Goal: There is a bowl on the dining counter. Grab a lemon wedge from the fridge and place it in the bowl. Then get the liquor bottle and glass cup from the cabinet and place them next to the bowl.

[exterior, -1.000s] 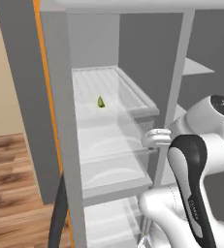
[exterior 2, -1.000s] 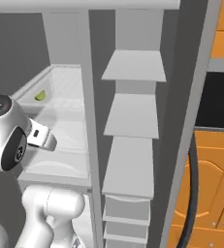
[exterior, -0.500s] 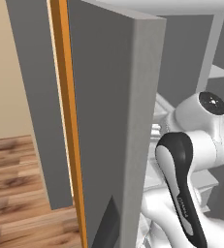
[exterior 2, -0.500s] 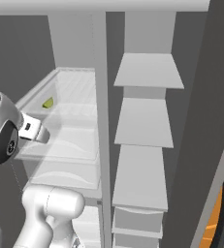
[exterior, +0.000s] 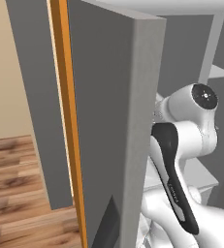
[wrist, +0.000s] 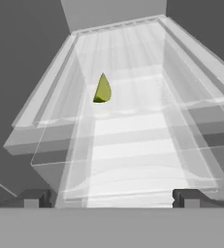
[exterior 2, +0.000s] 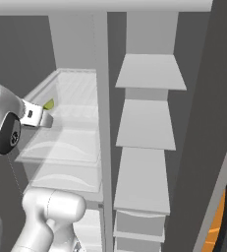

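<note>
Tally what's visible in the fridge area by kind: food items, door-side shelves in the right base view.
Lemon wedge: 1
Door-side shelves: 4
Total: 5

Three cameras, all aimed into the open fridge.
My left base view sits close behind the grey door slab (exterior: pixel 118 121), which blocks most of it. My right base view faces the shelves (exterior 2: pixel 149 123) at an angle from above. Right base and hand views share the lemon wedge (wrist: pixel 103 89) tray (exterior 2: pixel 66 142).
</note>
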Robot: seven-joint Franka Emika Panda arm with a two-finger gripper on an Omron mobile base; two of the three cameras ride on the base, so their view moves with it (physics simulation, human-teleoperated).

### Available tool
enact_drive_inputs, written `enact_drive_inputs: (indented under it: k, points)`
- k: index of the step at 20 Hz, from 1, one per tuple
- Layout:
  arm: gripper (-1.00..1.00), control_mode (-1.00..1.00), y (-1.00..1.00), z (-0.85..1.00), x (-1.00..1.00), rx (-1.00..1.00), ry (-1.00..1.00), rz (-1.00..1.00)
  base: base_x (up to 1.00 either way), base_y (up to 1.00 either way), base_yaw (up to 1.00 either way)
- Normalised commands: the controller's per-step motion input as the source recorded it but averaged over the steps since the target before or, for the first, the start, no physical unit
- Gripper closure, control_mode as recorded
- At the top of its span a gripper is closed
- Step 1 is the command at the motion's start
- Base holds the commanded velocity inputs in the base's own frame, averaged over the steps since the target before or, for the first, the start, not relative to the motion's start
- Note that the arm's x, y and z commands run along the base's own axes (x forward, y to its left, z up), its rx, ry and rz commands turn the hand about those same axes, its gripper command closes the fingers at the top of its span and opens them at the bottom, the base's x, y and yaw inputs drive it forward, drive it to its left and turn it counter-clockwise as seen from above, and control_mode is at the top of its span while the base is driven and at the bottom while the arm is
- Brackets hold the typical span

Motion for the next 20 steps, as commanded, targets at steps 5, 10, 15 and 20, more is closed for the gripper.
enact_drive_inputs:
  k: [5, 10, 15, 20]
  points:
    - [-1.00, -1.00, 0.04, 0.00, 0.60, 0.00, -0.03, 0.00, 0.00, 0.00, 0.00]
    - [-1.00, -1.00, 0.16, 0.04, 0.28, 0.00, -0.04, 0.00, 0.00, 0.00, 0.00]
    - [-1.00, -1.00, 0.04, 0.00, 0.10, 0.00, 0.00, 0.00, 0.00, 0.00, 0.00]
    - [-1.00, -1.00, 0.10, 0.00, 0.14, 0.00, 0.01, 0.00, 0.00, 0.00, 0.00]
